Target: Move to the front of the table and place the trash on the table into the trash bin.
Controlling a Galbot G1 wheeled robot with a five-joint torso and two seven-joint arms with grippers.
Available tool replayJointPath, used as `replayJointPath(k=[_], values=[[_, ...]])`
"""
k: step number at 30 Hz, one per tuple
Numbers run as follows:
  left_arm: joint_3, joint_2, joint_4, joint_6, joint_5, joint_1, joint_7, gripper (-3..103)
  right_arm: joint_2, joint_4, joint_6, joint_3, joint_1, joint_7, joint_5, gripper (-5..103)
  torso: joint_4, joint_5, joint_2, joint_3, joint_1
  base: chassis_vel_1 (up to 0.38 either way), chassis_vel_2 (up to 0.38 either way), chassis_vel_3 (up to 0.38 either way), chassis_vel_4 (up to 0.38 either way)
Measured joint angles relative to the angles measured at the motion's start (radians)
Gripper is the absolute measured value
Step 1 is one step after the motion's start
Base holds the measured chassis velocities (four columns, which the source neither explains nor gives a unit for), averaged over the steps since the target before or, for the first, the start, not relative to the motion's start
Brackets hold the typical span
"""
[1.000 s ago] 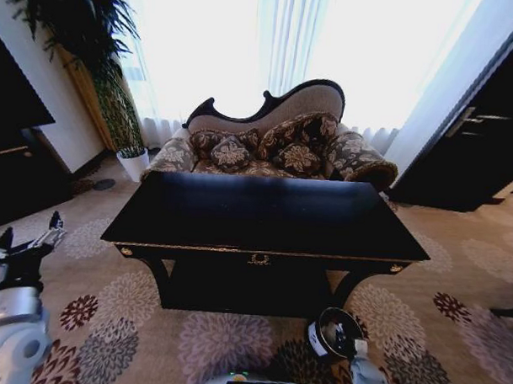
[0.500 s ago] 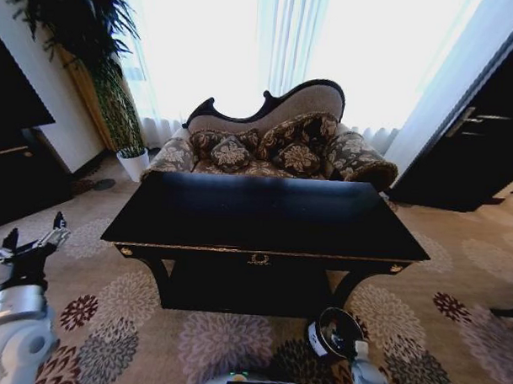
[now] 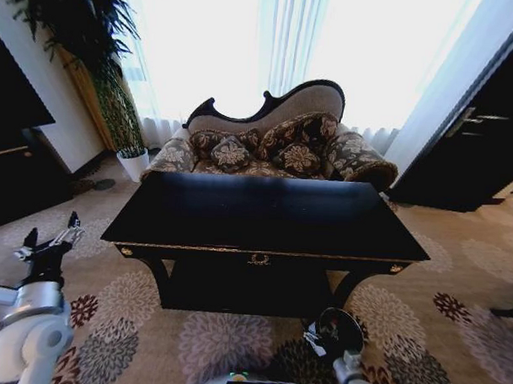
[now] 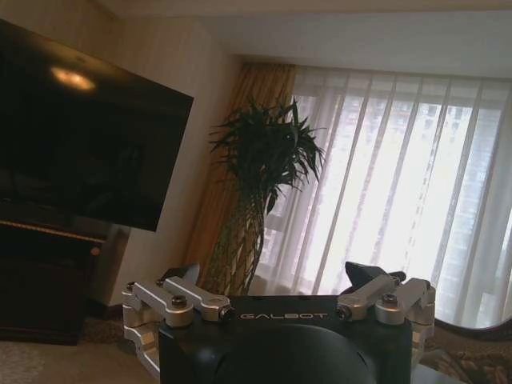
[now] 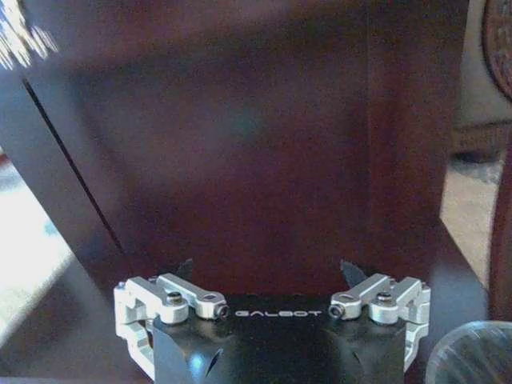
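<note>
Beside table [image 3: 264, 216], right end effector nearer.

Right gripper [image 3: 48, 238] [image 5: 268, 272] low, fingers spread.

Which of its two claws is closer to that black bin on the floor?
Right. The right gripper sits right at the trash bin; the left gripper hovers far off, beyond the table's other end.

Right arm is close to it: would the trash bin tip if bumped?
Probably. The trash bin looks small and likely light, so a bump could move it. It stands on carpet, so it may catch and tip rather than slide. Being cylindrical, it could roll once down.
</note>
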Motion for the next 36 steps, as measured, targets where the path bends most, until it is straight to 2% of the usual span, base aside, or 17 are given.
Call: replayJointPath(k=[2, 4, 7, 13, 18, 19, 22, 28, 30, 36], values=[[0.002, -0.002, -0.001, 0.0, 0.001, -0.001, 0.0, 100, 0.005, 0.032, -0.002, 0.006, -0.015, -0.001, 0.008, 100, 0.0, -0.0001, 0.0, 0.0, 0.0, 0.0, 0.0, 0.0, 0.0], [0.0, -0.008, -0.005, 0.0, 0.003, 0.0, 0.001, 100, 0.018, 0.154, -0.015, 0.021, -0.058, -0.004, 0.041, 100, 0.0001, 0.0, 0.0, 0.0, 0.0, 0.0, 0.0, 0.0, 0.0], [-0.007, -0.013, -0.009, 0.0, 0.003, 0.004, 0.001, 100, 0.023, 0.243, -0.024, 0.026, -0.082, -0.004, 0.063, 100, 0.0001, -0.0001, 0.0, 0.0, 0.0, 0.0, 0.0, 0.0, 0.0], [-0.011, -0.014, -0.02, 0.0, 0.003, 0.009, 0.001, 100, 0.024, 0.371, -0.028, 0.053, -0.115, -0.001, 0.088, 100, 0.0002, 0.0, 0.0, 0.0, 0.0, 0.0, 0.0, 0.0, 0.0], [-0.027, 0.008, -0.028, 0.0, -0.011, 0.014, 0.001, 100, 0.023, 0.583, -0.065, 0.126, -0.129, 0.034, 0.163, 100, 0.0002, -0.0001, 0.0, 0.0, 0.0, 0.0, 0.0, 0.0, 0.0], [-0.027, 0.008, -0.028, 0.0, -0.011, 0.014, 0.001, 100, 0.023, 0.583, -0.065, 0.126, -0.129, 0.034, 0.163, 100, 0.0002, -0.0001, 0.0, 0.0, 0.0, 0.0, 0.0, 0.0, 0.0], [-0.035, 0.016, -0.034, 0.0, -0.022, 0.02, 0.01, 100, 0.016, 0.659, -0.073, 0.159, -0.12, 0.073, 0.173, 100, 0.0001, -0.0001, 0.0, 0.0, 0.0, 0.0, 0.0, 0.0, 0.0], [-0.039, 0.033, -0.05, 0.012, -0.032, 0.04, 0.048, 100, -0.024, 0.752, -0.09, 0.232, -0.067, 0.238, 0.131, 100, 0.0001, 0.0001, 0.0, 0.0, 0.0, 0.0, 0.0, 0.0, 0.0], [-0.04, 0.038, -0.052, 0.016, -0.034, 0.041, 0.049, 100, -0.033, 0.755, -0.091, 0.245, -0.059, 0.247, 0.126, 100, 0.0001, 0.0001, 0.0, 0.0, 0.0, 0.0, 0.0, 0.0, 0.0], [-0.058, 0.081, -0.077, 0.035, -0.058, 0.045, 0.05, 100, -0.124, 0.763, -0.092, 0.316, 0.013, 0.275, 0.124, 100, 0.0003, 0.0002, 0.0, 0.0, 0.0, 0.0, 0.0, 0.0, 0.0]])
